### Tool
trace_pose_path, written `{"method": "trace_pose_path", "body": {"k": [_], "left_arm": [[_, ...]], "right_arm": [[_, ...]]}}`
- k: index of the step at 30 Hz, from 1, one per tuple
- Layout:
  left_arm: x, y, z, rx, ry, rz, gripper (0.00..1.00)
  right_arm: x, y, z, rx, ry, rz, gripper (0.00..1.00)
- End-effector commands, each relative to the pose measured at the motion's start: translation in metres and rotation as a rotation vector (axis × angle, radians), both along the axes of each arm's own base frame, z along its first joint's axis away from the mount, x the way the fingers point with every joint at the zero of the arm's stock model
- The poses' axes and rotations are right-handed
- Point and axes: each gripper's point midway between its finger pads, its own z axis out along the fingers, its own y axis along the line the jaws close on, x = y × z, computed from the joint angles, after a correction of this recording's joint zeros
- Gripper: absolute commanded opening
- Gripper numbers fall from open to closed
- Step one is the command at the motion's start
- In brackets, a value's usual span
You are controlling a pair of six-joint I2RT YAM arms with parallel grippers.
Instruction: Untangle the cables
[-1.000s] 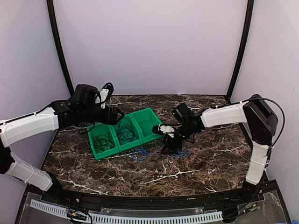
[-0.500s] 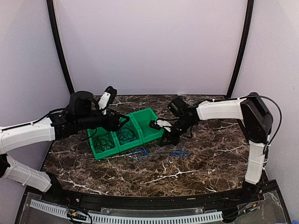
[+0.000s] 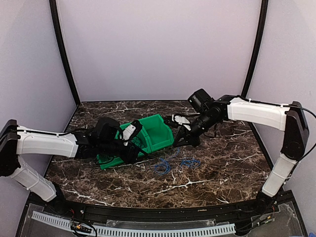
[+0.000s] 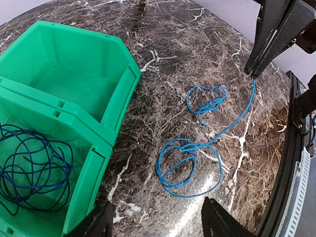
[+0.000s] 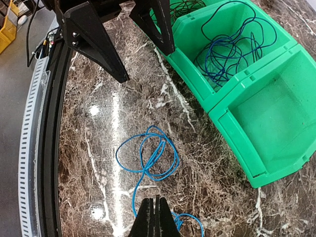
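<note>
The blue cable (image 4: 190,168) lies on the surface (image 3: 222,168) near its middle, just on the near-edge side of the green bin (image 4: 116,94). It forms 1 loose loop and 1 smaller tangle that lies apart from it. A single strand from the loop rises off the surface to the tip of the right claw (image 5: 155,215). The right claw's fingers are pressed together and pinch the strand well above the surface, on the right-edge side of the loop.

The left claw (image 4: 155,222) hovers over the surface beside the bin's near wall, with the loop just ahead of it. Its 2 fingers are spread wide; they hold nothing and touch nothing.

The bin has 3 compartments in a row and sits left of the surface's middle. The compartment nearest the right edge has no cable in it. The middle 1 holds a coiled navy cable (image 5: 232,44). The 3rd shows only at the top of the right wrist view, where a darker bundle (image 5: 186,6) is partly visible; its colour cannot be told for sure.
</note>
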Motion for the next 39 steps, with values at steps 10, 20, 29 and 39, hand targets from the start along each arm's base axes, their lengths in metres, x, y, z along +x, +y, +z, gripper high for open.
{"method": "trace_pose_path", "body": {"k": [10,20,29,39], "left_arm": [[-0.031,-0.033,-0.045,0.068,-0.011,-0.161,0.64],[-0.016,-0.053,-0.067,0.104,-0.037,-0.177,0.52],[-0.003,-0.063,-0.077,0.110,-0.052,-0.162,0.18],[-0.006,-0.035,-0.077,0.173,-0.051,-0.093,0.00]], "right_arm": [[-0.011,-0.001,-0.016,-0.020,0.048,0.030,0.00],[-0.012,-0.002,-0.019,-0.025,0.054,0.027,0.00],[-0.013,-0.003,-0.022,-0.030,0.057,0.025,0.00],[0.020,-0.026,0.004,-0.023,-0.011,-0.064,0.00]]}}
